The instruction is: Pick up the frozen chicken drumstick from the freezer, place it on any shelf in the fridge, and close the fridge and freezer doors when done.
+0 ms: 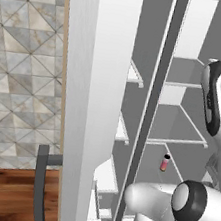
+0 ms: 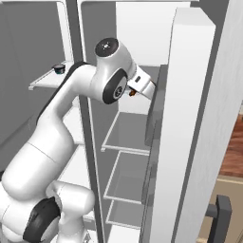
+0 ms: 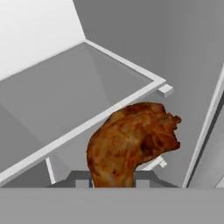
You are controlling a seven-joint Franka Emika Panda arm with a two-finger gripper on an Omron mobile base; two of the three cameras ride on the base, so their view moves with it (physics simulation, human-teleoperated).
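The frozen chicken drumstick [image 3: 131, 144], a glossy orange-brown lump, is held by its thinner end between the fingers of my gripper [image 3: 113, 181], which is shut on it. In the right base view the gripper [image 2: 136, 89] reaches past the dark divider into the fridge [image 2: 137, 57], and a bit of the drumstick [image 2: 132, 93] shows at its tip. It hangs above a grey translucent shelf [image 3: 65, 96] without touching it. The freezer [image 1: 133, 75] with white shelves stands open to the left. The freezer door [image 1: 90, 104] and the fridge door [image 2: 185, 142] both stand open.
A pink bottle with a dark cap [image 1: 165, 162] stands on a lower fridge shelf. A small dark can [image 2: 59, 69] sits on a white freezer shelf. Grey bins [image 2: 154, 109] on the fridge door's inside lie close to the right of the hand.
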